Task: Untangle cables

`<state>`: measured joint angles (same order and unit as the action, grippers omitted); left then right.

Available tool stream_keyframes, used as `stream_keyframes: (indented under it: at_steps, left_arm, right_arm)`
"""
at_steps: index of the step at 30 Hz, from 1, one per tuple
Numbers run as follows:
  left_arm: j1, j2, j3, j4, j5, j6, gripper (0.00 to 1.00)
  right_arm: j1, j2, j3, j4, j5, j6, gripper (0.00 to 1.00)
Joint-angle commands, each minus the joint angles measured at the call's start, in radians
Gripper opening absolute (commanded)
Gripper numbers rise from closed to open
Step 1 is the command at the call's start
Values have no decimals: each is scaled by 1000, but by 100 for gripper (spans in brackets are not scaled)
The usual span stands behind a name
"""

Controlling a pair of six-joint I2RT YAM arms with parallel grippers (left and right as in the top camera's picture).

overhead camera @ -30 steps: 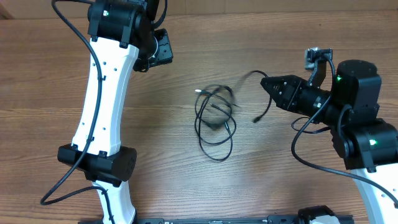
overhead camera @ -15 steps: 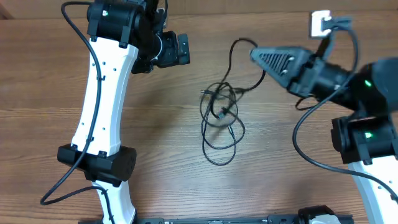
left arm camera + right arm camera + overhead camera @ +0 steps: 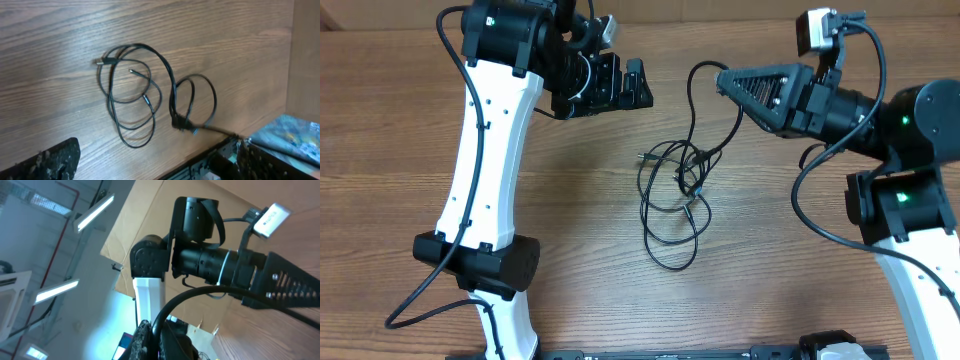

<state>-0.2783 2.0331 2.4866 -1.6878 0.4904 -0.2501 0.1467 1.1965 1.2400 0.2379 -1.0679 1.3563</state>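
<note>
Closest to the arm bases, the thin black flexible cables (image 3: 672,205) lie in slack loops on the brown wood-grain table (image 3: 570,260), the lowest loop bulging toward 6 o'clock in the overhead view. A little farther out the loops cross and bunch into a small knot at the middle of the heap, with a small plug end (image 3: 642,155) poking out toward 9 o'clock. From that knot one strand climbs away toward 12 o'clock and curls into the tip of the right gripper (image 3: 723,78). This gripper is pinched tight, and its wrist view shows a black cord running in between the fingers, so it seems to be gripping that strand clear of the table. Level with it at the far side, the left gripper (image 3: 625,85) hovers with its fingers spread as wide as they go and nothing between them. Its wrist view looks down at a slant on the heap. The heap's long axis runs 12 to 6. It lies at about 5 o'clock from the left gripper and 7 o'clock from the right, much the same way off from each. The free left gripper is probably the one to drop onto a loop and pull against the raised strand.
</note>
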Motion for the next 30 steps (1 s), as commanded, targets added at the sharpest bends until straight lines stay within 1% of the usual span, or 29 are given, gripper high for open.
stream_keyframes:
  at_steps: [1, 5, 7, 8, 12, 17, 18, 21, 22, 28, 30]
  left_arm:
    - [-32, 10, -17, -2, 23, 45, 100]
    - [-59, 16, -50, 10, 15, 44, 100]
    - [-70, 23, -73, 17, 15, 45, 100]
    - [-72, 24, -81, 18, 15, 46, 100]
    - [-82, 24, -120, 25, 15, 96, 100]
    - [-88, 27, -190, 51, 15, 95, 100]
    - [-92, 29, -208, 50, 28, 103, 100]
    - [-109, 37, -261, 47, 105, 190, 99]
    - [-115, 40, -280, 51, 119, 202, 99]
    - [-153, 40, -386, 159, 139, 201, 100]
    - [-165, 40, -417, 211, 134, 166, 98]
  right_arm:
    - [7, -11, 14, 113, -26, 99, 4]
    - [29, -11, 14, 227, -22, 192, 4]
    - [48, -11, 14, 297, -12, 221, 4]
    - [51, -11, 14, 304, -5, 227, 4]
    - [50, -10, 14, 304, 16, 253, 4]
    - [50, -10, 14, 304, 20, 275, 4]
    - [50, -10, 14, 304, 20, 275, 4]
    - [51, -10, 14, 304, 13, 275, 4]
    - [51, -10, 14, 304, 10, 275, 4]
    - [51, -10, 14, 303, -11, 275, 4]
    - [61, -10, 14, 302, -17, 274, 4]
